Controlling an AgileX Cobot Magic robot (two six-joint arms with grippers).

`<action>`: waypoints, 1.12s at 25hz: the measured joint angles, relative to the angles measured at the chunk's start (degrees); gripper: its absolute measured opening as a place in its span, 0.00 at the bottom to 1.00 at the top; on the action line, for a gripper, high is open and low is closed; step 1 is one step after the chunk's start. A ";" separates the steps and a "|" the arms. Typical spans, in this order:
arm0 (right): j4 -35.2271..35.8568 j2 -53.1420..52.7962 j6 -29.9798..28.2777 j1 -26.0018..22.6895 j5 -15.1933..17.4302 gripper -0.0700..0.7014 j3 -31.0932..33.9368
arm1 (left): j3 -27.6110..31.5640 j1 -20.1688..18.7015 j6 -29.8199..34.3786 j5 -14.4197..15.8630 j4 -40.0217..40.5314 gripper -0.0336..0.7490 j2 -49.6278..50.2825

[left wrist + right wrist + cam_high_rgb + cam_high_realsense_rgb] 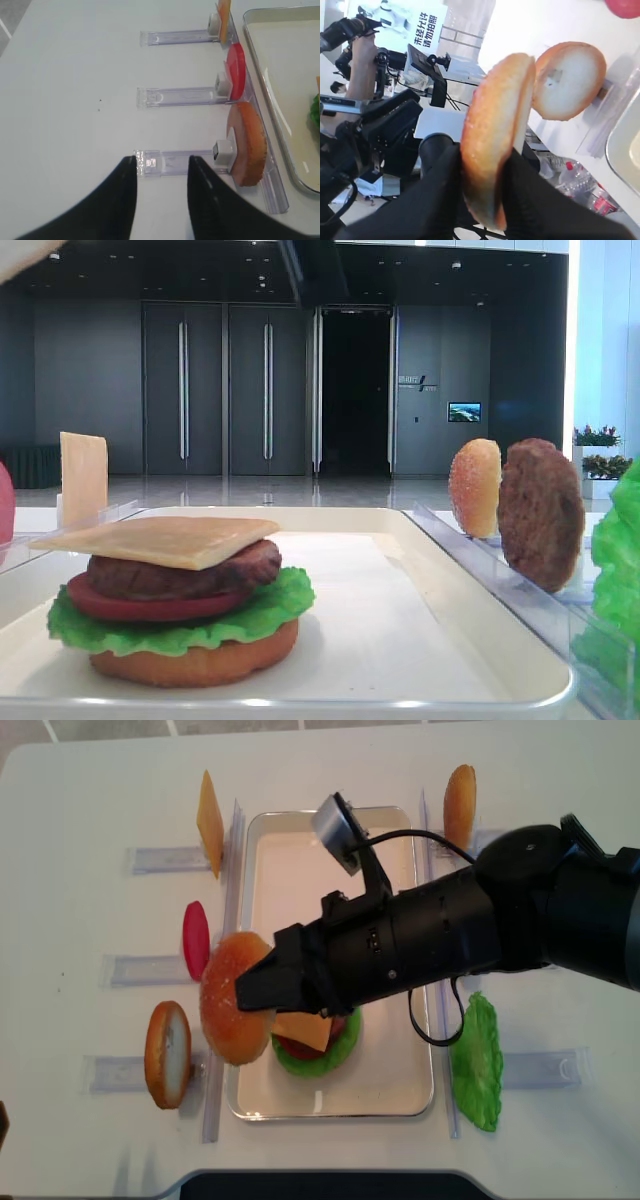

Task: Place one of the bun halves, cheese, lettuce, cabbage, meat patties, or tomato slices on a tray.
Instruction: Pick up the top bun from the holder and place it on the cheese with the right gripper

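My right gripper (487, 165) is pinching a domed golden-tan toy bun top (495, 135) between its black fingers (437, 190), held on edge. From overhead, that bun top (235, 998) hangs over the left rim of the large white rectangular tray (290, 870), with the right arm reaching across the middle from the right.

On the tray sits a partly built burger: a flat orange-brown bun base (195, 660), a bright green ruffled lettuce leaf (180, 625), a smooth red tomato slice (150, 605), a dark reddish-brown meat patty (180, 575) and a thin square pale yellow-orange cheese slice (160, 540) on top, tilted.

My left gripper (161, 172) is spread, its black fingers (125, 200) holding nothing, hovering over the white bench (70, 100) at the end of a clear plastic slotted rack (170, 162). That rack holds another bun half (247, 145) upright; the next rack holds a red tomato disc (236, 70), the farthest one an orange cheese slice (223, 12).

On the right of the tray, racks hold a sesame bun top (475, 485) and a second meat patty (540, 510) upright, with a second green lettuce leaf (477, 1065) nearer.

Behind the bench, the right wrist view shows a white sign (422, 22) with Chinese characters reading 未经允许 请勿拍照.
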 joint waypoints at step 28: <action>2.44 12.06 -7.36 -7.72 6.77 0.37 2.07 | 0.00 0.00 0.00 0.00 0.02 0.38 0.00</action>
